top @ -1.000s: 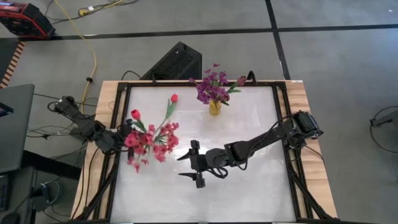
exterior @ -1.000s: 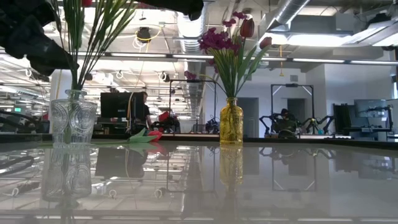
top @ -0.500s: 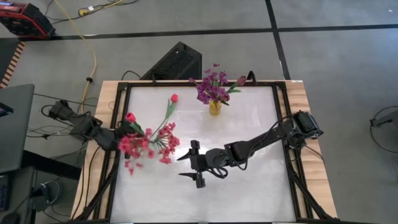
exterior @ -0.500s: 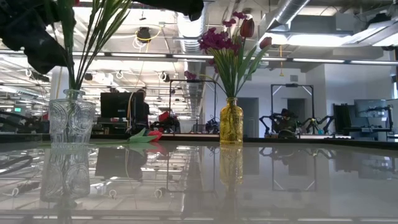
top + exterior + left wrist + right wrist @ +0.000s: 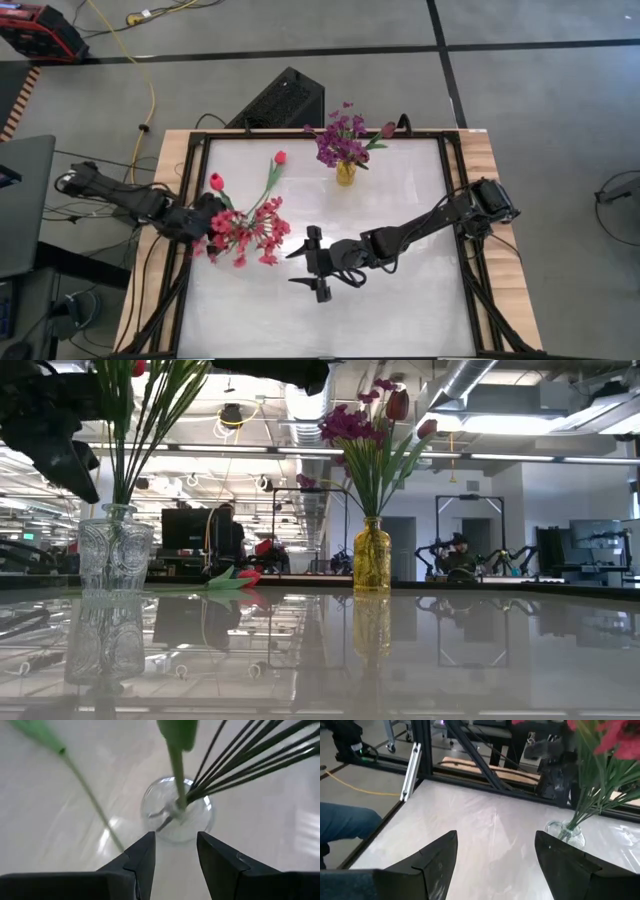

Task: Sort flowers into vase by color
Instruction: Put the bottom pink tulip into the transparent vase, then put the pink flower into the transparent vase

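The left gripper [image 5: 175, 847] hangs above the clear glass vase [image 5: 176, 809], its fingers parted with nothing between them (the vase mouth shows in the gap). Pink-red flowers [image 5: 247, 228] and a red tulip [image 5: 216, 182] stand in that vase. Beyond it lies another red tulip [image 5: 280, 157]; further on, the yellow vase [image 5: 345, 173] holds purple flowers [image 5: 340, 140]. The right gripper [image 5: 318, 266] hovers beside the clear vase, fingers spread wide, empty.

A white tabletop [image 5: 400, 300] sits inside a wooden border, with a black box [image 5: 280, 100] on the grey floor just beyond its far edge. A yellow cable [image 5: 150, 95] snakes across the floor — running toward a red case [image 5: 35, 28] at the corner.
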